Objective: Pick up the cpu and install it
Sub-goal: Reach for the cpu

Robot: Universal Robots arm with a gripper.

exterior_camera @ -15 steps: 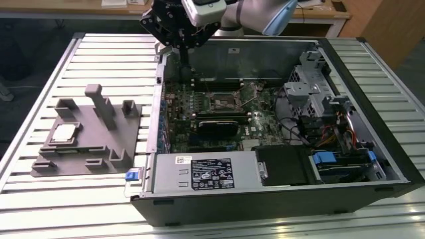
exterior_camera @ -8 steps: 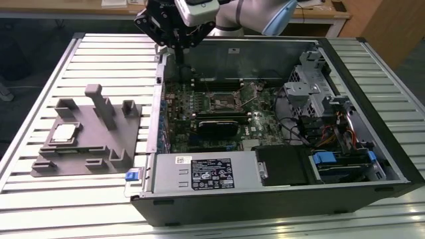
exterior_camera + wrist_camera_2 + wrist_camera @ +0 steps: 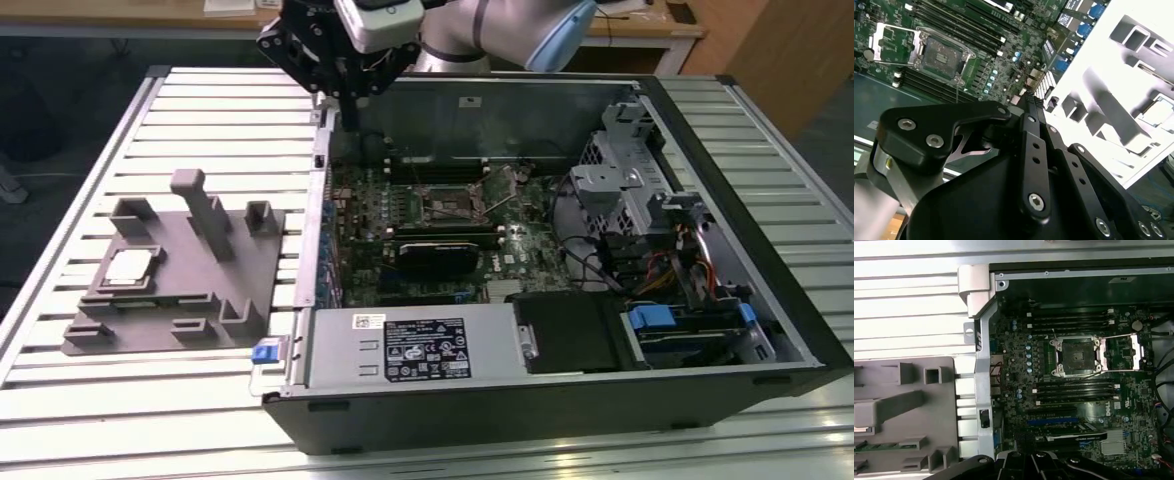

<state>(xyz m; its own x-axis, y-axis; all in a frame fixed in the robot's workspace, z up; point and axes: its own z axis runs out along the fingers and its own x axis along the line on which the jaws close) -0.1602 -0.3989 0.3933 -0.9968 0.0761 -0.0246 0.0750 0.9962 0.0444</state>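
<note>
The cpu (image 3: 130, 266), a small square chip with a pale silver top, lies in a recess of the grey fixture (image 3: 174, 300) on the exterior view's left; in the second wrist view the cpu (image 3: 1161, 111) shows beside the fixture's ribs. My black gripper (image 3: 350, 116) hangs above the far left corner of the open computer case, well away from the cpu. Its fingers (image 3: 1029, 102) meet at a narrow tip, shut on nothing. The motherboard socket (image 3: 447, 207) stands with its load plate swung open in both wrist views, socket (image 3: 1077, 356) and socket (image 3: 941, 52).
The black computer case (image 3: 721, 300) lies open on a slatted white table (image 3: 80, 160). Inside are a black heatsink-like block (image 3: 434, 258), a power supply (image 3: 427, 350), drive cages and cables (image 3: 654, 230). A tall fixture post rises near the cpu.
</note>
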